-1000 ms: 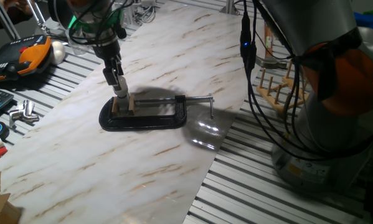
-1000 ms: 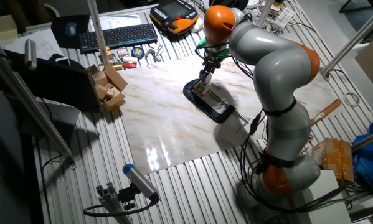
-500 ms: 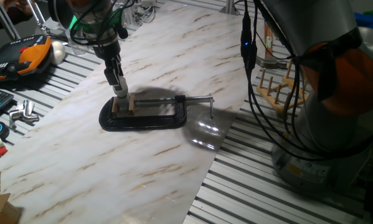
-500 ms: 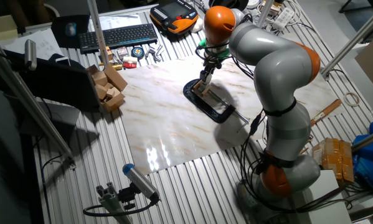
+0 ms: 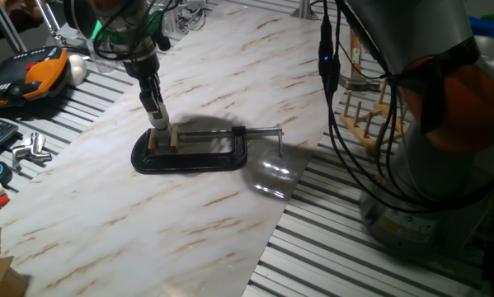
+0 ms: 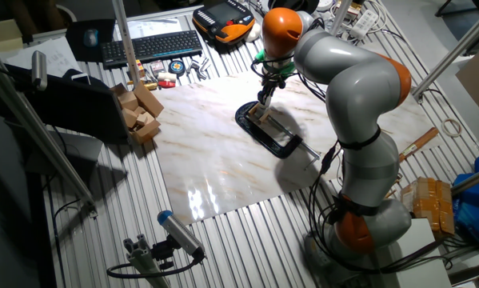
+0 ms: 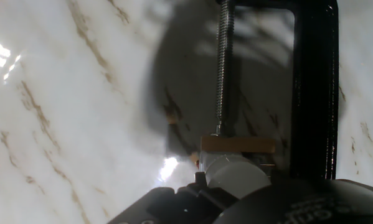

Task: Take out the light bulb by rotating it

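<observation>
Barely any change since prior frames: gripper (image 5: 157,124) sits slightly lower, directly above light bulb (image 7: 231,175), which stands upright in black C-clamp (image 5: 193,154); finger state hidden, can't tell.

The tabletop (image 5: 230,58) was white marble with brown veins. On it lay a black clamp (image 5: 193,157) with tan wooden blocks (image 5: 162,140); the bulb (image 7: 236,176) between them was white.
</observation>
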`<state>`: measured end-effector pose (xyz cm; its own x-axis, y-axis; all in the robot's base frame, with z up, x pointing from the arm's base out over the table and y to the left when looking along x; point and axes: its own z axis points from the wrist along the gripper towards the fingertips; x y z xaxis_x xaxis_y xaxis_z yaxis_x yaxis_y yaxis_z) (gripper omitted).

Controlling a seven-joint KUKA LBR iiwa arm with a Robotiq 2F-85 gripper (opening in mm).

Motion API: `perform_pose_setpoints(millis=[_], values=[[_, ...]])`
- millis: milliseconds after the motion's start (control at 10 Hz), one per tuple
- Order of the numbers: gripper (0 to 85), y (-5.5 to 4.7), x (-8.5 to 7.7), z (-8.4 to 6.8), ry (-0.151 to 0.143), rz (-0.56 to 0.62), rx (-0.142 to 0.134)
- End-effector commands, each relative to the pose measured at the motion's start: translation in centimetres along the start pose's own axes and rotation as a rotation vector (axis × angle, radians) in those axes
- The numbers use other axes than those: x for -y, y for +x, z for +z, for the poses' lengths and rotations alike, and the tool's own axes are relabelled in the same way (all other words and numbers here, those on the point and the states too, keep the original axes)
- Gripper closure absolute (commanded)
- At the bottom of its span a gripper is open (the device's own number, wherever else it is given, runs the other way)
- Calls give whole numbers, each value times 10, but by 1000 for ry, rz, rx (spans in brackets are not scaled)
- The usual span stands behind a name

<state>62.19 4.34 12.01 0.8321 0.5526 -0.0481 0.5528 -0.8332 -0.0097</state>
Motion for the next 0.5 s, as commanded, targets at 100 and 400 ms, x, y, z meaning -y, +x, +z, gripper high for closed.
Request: perform_pose_setpoints(millis=[100,400], values=[[510,0,0,0,-3,-34,-7],[850,0,0,0,-3,-85,-20]])
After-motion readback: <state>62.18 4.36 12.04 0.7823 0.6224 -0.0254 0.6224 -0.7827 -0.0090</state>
